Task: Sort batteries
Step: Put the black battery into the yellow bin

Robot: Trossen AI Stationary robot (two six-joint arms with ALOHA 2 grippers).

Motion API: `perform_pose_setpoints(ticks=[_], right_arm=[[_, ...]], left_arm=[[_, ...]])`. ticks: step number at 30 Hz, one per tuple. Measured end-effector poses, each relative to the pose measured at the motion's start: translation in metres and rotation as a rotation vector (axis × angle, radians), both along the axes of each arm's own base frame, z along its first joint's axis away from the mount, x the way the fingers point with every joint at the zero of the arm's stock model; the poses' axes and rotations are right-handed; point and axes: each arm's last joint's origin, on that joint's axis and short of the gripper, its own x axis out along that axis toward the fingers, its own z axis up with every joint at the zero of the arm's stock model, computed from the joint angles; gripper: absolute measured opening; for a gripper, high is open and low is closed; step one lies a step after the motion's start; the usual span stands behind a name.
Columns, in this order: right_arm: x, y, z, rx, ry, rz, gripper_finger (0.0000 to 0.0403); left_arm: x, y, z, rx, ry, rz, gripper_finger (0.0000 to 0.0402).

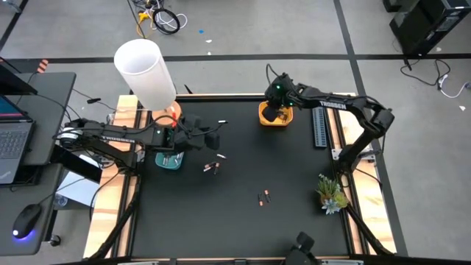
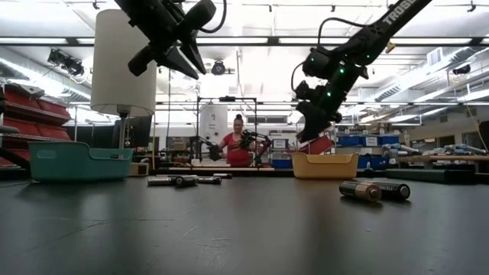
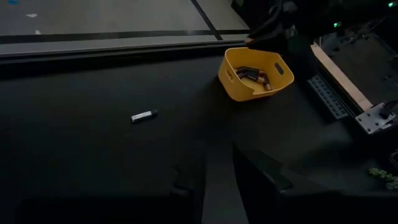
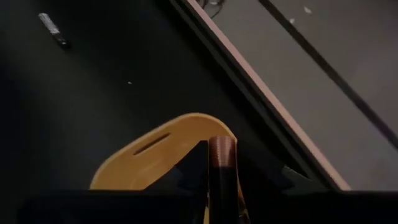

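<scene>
My right gripper (image 1: 276, 110) hangs over the yellow bin (image 1: 276, 116) at the far right of the mat, shut on a dark battery with a copper-coloured end (image 4: 222, 152). The bin holds a few dark batteries (image 3: 254, 74). My left gripper (image 1: 211, 137) is raised above the mat (image 2: 179, 53), just right of the teal bin (image 1: 169, 159); its fingers are open with nothing between them. Loose batteries lie flat on the mat: a silver one (image 3: 143, 116), a few near the middle (image 1: 213, 166) and a pair nearer the front (image 1: 264, 196). My right gripper pinches the battery between its two fingers, which lie along its length. Only the copper-coloured end (image 4: 222, 144) sticks out past the fingertips. The fingers point down, slanting over the yellow bin's rim (image 4: 155, 146), and the battery is lifted clear.
A tall white cylinder (image 1: 146, 72) stands at the table's far left corner. A green plant sprig (image 1: 331, 193) sits at the right edge, and a dark ribbed strip (image 1: 319, 126) lies right of the yellow bin. A person (image 2: 238, 145) is in the room beyond the table.
</scene>
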Motion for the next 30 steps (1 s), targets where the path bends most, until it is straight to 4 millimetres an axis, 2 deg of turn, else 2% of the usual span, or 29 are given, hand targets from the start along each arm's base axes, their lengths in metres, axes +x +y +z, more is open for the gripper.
perform_pose_setpoints(ticks=[7,13,19,27,30], right_arm=[[-0.004,-0.003,-0.002,0.033,-0.019,-0.013,0.0124],[0.004,0.003,0.001,0.075,-0.095,0.013,0.0128],[0.023,0.018,0.008,0.114,-0.234,0.129,0.0127],[0.037,0.049,0.002,0.078,-0.089,0.223,0.0117],[0.042,0.063,0.005,0.004,-0.039,0.251,0.0110]], left_arm=[[0.000,0.000,0.000,0.000,0.002,-0.001,0.0092],[0.000,0.000,0.000,0.017,0.019,-0.011,0.0092],[0.000,0.001,0.000,0.026,0.021,-0.003,0.0092],[-0.001,0.001,0.000,0.053,0.040,-0.006,0.0092],[-0.001,0.001,0.000,0.066,0.053,-0.015,0.0092]])
